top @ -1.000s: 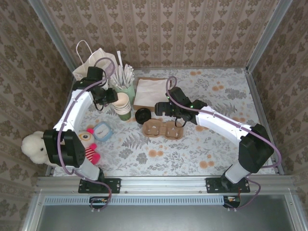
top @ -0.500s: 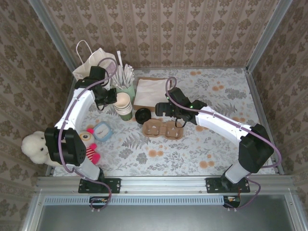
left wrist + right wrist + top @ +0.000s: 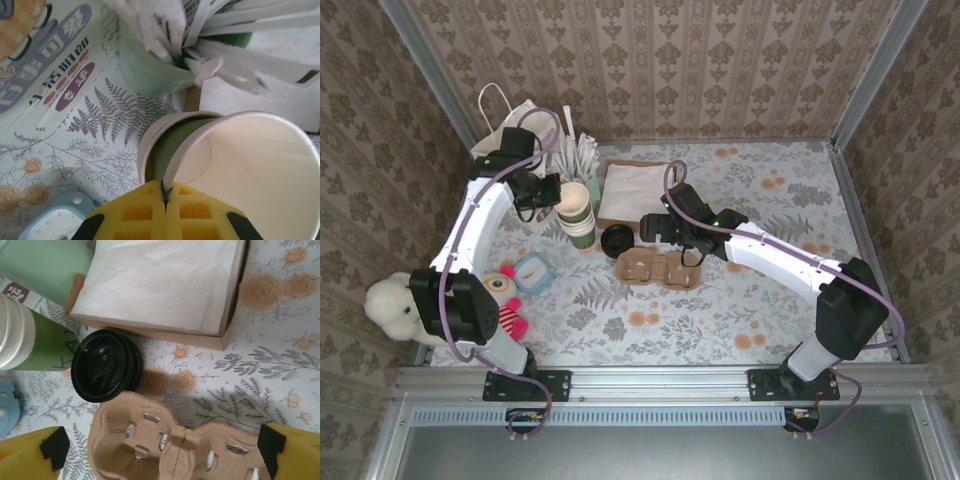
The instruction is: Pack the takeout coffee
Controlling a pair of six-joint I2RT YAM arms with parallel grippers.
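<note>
The takeout coffee, as a lidded cup, is out of view. My left gripper point(image 3: 548, 192) point(image 3: 165, 192) is shut on the cream rim of the top paper cup point(image 3: 572, 197) point(image 3: 250, 165). That cup sits raised and tilted out of the stack of olive-green cups point(image 3: 578, 228) point(image 3: 146, 150). A round black lid point(image 3: 617, 238) point(image 3: 105, 365) lies on the table right of the stack. My right gripper point(image 3: 672, 240) point(image 3: 165, 455) hangs open over the brown cardboard cup carrier point(image 3: 657, 268) point(image 3: 175, 440), holding nothing.
A pale green cup of white-wrapped straws point(image 3: 582, 165) point(image 3: 150, 65) stands behind the stack. Right of it lies a box of white napkins point(image 3: 632, 190) point(image 3: 160, 285). A paper bag point(image 3: 515, 125) stands at the back left. A blue clock point(image 3: 531, 270) and plush toys point(image 3: 390, 305) lie at the left.
My left gripper has closed on the top cup's rim and risen, pulling that cup up from the stack. The right arm has barely moved.
</note>
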